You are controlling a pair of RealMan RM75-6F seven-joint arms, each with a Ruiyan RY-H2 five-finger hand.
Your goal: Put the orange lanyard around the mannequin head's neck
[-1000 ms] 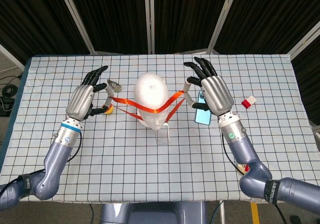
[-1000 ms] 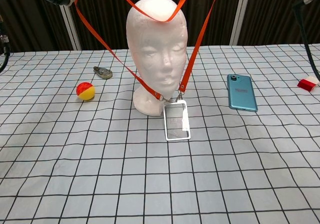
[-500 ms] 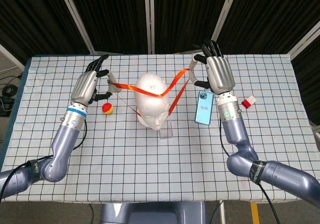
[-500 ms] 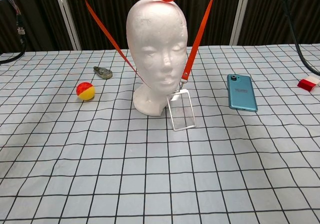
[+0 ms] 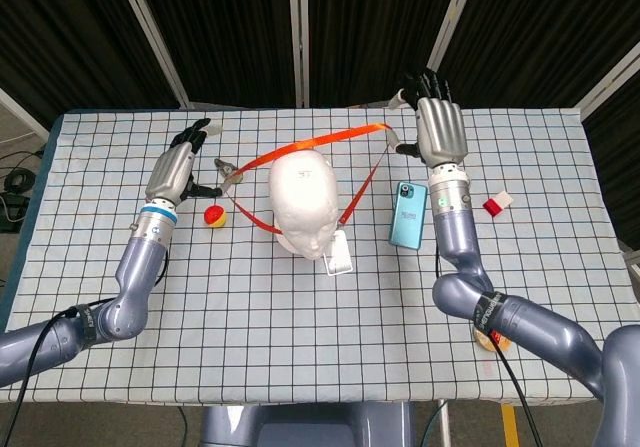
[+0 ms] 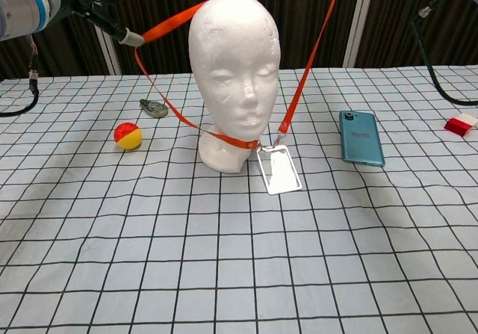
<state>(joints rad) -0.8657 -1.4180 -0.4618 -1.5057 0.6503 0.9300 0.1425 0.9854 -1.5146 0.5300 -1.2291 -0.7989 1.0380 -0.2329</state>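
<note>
The white foam mannequin head [image 5: 300, 199] [image 6: 235, 80] stands upright mid-table. The orange lanyard [image 5: 320, 145] [image 6: 305, 76] is stretched into a wide loop around it. Its upper strap runs behind the crown, and its lower strap crosses the front of the neck. My open left hand [image 5: 180, 167] [image 6: 97, 1] supports the strap left of the head. My right hand [image 5: 437, 132] holds the strap's other end, raised at the far right of the head. The clear badge holder [image 5: 338, 253] [image 6: 281, 169] hangs from the strap and leans on the table beside the neck base.
A blue phone [image 5: 407, 214] [image 6: 361, 137] lies right of the head. A red-and-yellow ball [image 5: 213, 216] [image 6: 128, 135] and a small metal piece [image 6: 155, 109] lie to its left. A red-and-white block [image 5: 497, 203] [image 6: 461, 124] sits far right.
Both hands moved toward the table's far side, carrying the strap from over the crown to behind the head. The left hand dropped lower. The badge holder swung out to the right.
</note>
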